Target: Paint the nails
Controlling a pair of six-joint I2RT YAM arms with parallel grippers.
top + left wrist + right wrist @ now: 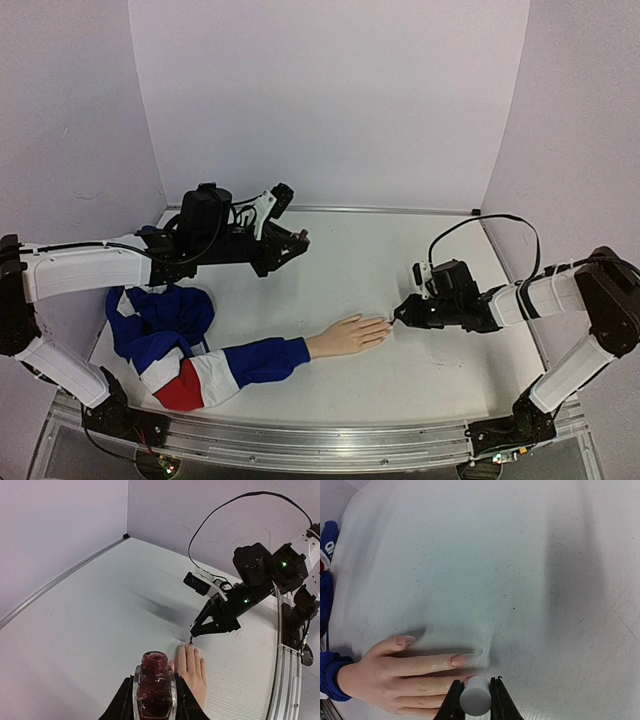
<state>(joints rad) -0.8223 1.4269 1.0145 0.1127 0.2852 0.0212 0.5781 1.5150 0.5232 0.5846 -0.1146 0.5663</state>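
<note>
My right pincer (476, 684) clamps the brush cap (476, 698) at the nails (459, 660) for painting; my left pincer (154, 680) clamps the open bottle (154, 695) for dipping.

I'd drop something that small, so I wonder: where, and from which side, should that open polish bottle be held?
Grip the bottle by two opposite sides of its body, below the neck, coming in from the side rather than from above. It sits upright and uncapped, so a side grip should keep it from spilling and leaves the top free. The left hand grips it just so.
</note>
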